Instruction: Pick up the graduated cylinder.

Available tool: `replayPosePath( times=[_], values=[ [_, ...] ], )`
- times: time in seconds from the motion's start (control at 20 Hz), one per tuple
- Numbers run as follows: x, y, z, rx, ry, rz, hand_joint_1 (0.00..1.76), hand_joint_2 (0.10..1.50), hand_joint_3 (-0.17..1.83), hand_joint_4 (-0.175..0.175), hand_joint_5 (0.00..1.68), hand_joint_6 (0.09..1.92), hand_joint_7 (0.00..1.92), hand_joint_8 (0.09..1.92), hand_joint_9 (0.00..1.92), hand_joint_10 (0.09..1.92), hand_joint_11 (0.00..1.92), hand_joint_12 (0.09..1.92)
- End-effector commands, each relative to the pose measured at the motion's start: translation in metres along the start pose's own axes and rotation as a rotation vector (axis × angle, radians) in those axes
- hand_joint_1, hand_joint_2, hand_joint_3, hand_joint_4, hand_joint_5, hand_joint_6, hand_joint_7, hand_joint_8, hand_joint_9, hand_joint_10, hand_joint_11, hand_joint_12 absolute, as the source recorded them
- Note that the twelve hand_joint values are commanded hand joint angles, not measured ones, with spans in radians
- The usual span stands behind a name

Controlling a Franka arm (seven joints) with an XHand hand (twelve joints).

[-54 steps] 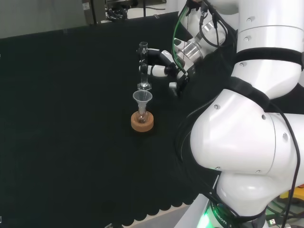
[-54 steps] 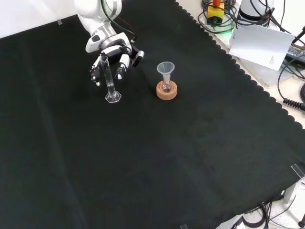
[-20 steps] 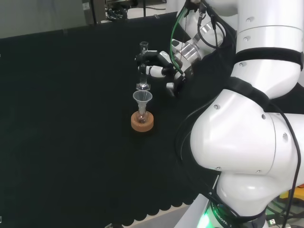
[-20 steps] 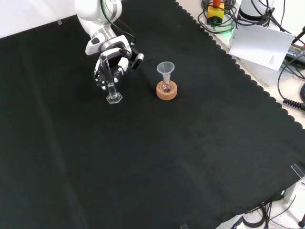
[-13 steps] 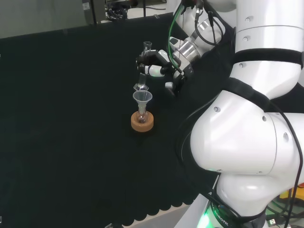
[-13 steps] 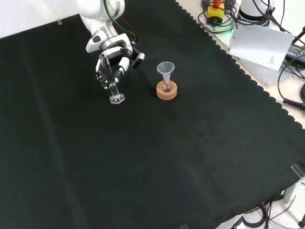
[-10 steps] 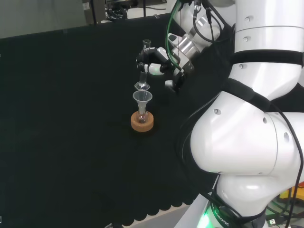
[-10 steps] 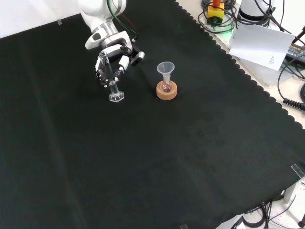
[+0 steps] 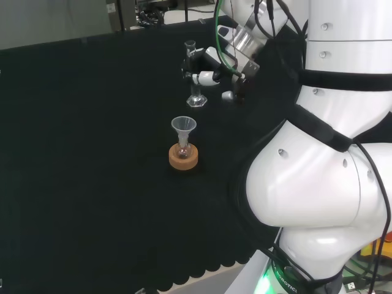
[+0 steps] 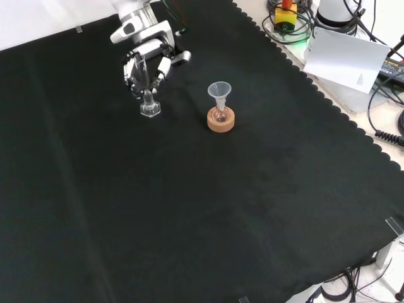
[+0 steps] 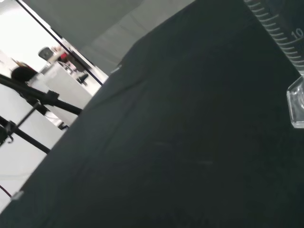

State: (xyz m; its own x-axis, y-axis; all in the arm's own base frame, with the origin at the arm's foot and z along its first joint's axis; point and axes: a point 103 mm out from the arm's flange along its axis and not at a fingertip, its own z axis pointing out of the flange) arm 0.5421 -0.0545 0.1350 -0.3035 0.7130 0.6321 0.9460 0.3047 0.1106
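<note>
black cloth [image 10: 208,208], hand [image 10: 146,63] gripping graduated cylinder [image 10: 149,101]

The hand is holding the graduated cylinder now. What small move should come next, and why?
Probably a short, straight lift. The hand has its fingers curled around the graduated cylinder, which looks upright, with its base seemingly several centimetres above the black cloth. Rising vertically should also keep it away from the funnel nearby.

Clear graduated cylinder [image 9: 193,73], black-and-white hand [image 9: 208,67], tan cork ring [image 9: 184,157], black cloth [image 10: 221,208].
</note>
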Motion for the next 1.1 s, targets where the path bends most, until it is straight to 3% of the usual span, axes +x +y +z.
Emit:
replayPosePath(
  times=[0.05, 0.65, 1.1],
  values=[
    [0.014, -0.034, -0.032, 0.065, -0.143, 0.033, 1.25, 1.15, 0.0, -0.175, 0.9, 1.12, 0.93, 1.11, 1.25, 0.29, 1.1, 0.86],
    [0.047, -0.111, -0.068, 0.177, -0.275, 0.104, 1.25, 1.14, 0.0, -0.175, 0.91, 1.11, 0.94, 1.09, 1.27, 0.29, 1.11, 0.85],
    [0.057, -0.155, -0.073, 0.332, -0.321, 0.116, 1.25, 1.14, 0.0, -0.175, 0.91, 1.1, 0.95, 1.09, 1.27, 0.28, 1.11, 0.85]
  ],
)
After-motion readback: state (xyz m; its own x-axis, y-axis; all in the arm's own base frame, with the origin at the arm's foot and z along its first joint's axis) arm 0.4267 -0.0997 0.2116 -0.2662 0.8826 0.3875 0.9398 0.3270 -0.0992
